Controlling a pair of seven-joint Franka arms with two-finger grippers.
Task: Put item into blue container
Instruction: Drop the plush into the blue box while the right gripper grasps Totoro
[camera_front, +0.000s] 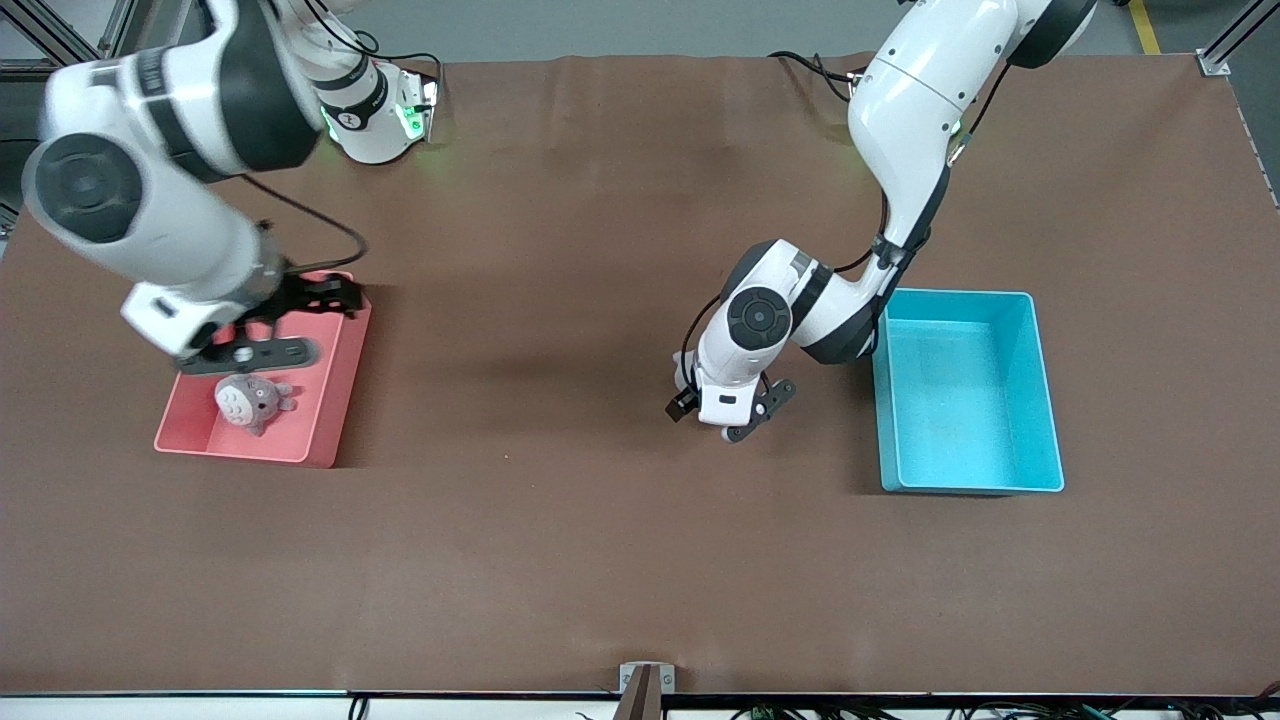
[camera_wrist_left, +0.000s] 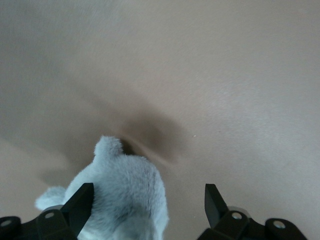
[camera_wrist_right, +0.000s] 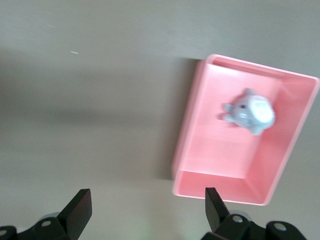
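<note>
My left gripper (camera_front: 727, 413) is over the table just beside the blue container (camera_front: 1047, 400), jaws spread, with a grey plush (camera_wrist_left: 125, 200) between them. My right gripper (camera_wrist_right: 147, 207) is open high over the table, well apart.

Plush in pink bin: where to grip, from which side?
Grip the plush by its round body, coming straight down with the open right gripper into the pink bin; the bin walls likely block a sideways approach; ears look too small.
</note>
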